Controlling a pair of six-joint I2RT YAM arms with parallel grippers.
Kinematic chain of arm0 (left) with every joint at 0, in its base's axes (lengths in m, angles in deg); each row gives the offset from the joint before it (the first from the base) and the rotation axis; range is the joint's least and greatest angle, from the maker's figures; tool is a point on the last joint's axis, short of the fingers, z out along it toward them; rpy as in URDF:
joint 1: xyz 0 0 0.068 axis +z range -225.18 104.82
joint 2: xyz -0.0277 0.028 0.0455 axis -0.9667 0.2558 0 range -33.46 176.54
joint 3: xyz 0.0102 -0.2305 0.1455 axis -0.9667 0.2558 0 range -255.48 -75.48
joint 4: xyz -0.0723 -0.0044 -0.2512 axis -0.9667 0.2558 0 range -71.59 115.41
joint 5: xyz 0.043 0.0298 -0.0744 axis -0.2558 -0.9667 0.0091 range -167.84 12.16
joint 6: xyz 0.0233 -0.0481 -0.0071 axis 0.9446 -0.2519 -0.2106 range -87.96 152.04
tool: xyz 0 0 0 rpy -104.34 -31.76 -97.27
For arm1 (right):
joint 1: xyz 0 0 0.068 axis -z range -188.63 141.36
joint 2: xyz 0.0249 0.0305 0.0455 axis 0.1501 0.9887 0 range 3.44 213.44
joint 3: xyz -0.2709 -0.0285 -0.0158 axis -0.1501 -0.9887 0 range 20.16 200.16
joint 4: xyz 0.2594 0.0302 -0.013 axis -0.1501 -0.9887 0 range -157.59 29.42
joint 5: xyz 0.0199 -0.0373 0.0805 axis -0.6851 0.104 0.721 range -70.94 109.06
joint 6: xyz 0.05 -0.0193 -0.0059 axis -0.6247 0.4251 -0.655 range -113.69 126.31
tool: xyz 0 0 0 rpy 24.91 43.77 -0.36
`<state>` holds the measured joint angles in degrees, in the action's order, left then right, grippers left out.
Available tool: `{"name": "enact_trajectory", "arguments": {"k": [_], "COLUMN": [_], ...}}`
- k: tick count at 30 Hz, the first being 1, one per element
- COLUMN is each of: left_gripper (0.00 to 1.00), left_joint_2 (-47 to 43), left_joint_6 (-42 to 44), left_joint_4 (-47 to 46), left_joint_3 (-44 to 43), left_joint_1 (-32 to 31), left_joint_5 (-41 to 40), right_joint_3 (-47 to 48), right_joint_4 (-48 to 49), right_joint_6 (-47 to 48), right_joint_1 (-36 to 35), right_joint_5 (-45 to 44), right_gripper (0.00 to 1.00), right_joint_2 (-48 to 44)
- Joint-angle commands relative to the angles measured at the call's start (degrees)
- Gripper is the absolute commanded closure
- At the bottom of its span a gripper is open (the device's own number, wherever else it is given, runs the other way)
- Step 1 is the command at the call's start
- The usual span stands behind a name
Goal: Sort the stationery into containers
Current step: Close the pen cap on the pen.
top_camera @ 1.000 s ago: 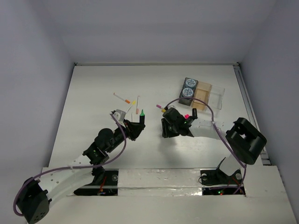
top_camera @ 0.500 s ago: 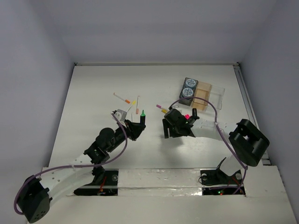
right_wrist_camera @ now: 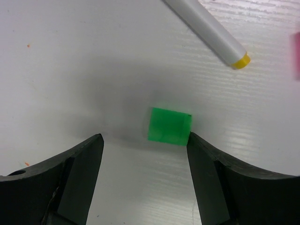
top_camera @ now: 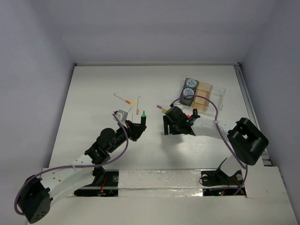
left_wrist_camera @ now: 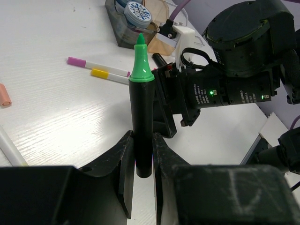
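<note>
Got a black marker pinched low on its round matte barrel in the left gripper, long axis across the fingers, green cone tip aimed upward. Right past that tip, the bulky right arm. Mid-table, right gripper spread wide around a tiny glossy squarish green piece lying flat, tight against one finger, can't tell if touching. Close by, a thin white pen, yellow end, lying diagonal. Near the far right corner, a clear divided tray with two round patterned canisters in its dark section.
</note>
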<state>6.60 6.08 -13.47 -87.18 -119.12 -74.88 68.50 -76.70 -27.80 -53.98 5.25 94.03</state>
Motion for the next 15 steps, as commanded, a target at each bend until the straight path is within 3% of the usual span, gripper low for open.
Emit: {"name": "enact_trajectory", "arguments": {"k": [1,11,15], "left_gripper": [1.00,1.00,1.00], "left_joint_2": [0.03,1.17,1.34], "left_joint_6": [0.29,0.38,0.29], "left_joint_4": [-3.72,-4.24,-4.16], "left_joint_3": [-0.16,-0.25,-0.25], "left_joint_1": [-0.27,-0.27,-0.27], "left_joint_5": [0.73,0.91,0.73], "right_joint_3": [1.41,4.65,7.38], "right_joint_4": [3.98,11.02,7.34], "right_joint_6": [0.00,6.06,6.60], "right_joint_1": [1.56,3.59,3.59], "right_joint_5": [0.35,5.80,-0.05], "right_gripper": [0.23,0.23,0.19], "right_joint_2": [1.79,5.73,5.75]}}
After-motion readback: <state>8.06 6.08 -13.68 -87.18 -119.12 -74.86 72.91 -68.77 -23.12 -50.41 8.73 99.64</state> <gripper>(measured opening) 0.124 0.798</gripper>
